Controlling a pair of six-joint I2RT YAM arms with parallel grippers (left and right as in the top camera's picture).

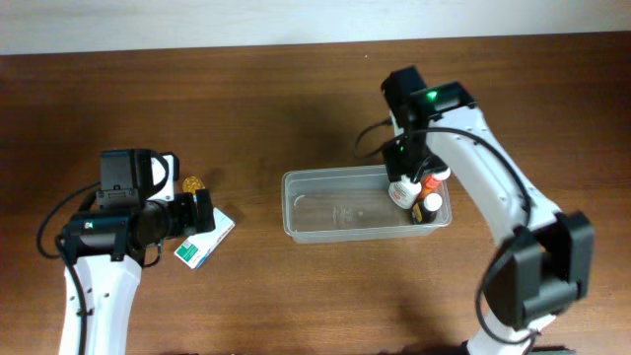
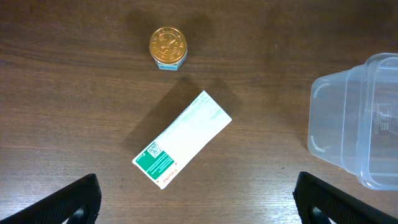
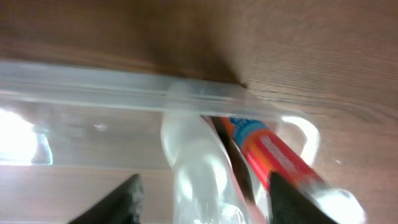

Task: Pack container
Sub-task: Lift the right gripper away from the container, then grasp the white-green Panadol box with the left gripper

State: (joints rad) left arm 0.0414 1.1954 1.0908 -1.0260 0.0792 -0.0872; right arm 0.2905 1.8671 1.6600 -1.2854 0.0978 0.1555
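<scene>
Packing partly done, I judge: my left gripper (image 2: 196, 186), fingers apart and empty, hovers over the box (image 2: 181, 139) left of the container (image 1: 288, 202). Next I should descend and pinch it, while my right gripper (image 3: 202, 199) straddles, unclamped, the white bottle (image 3: 193, 155) inside the container's right end.

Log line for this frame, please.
left hand: open, over box | jar: on table | right hand: open, among bottles in container | box, jar unpacked
</scene>
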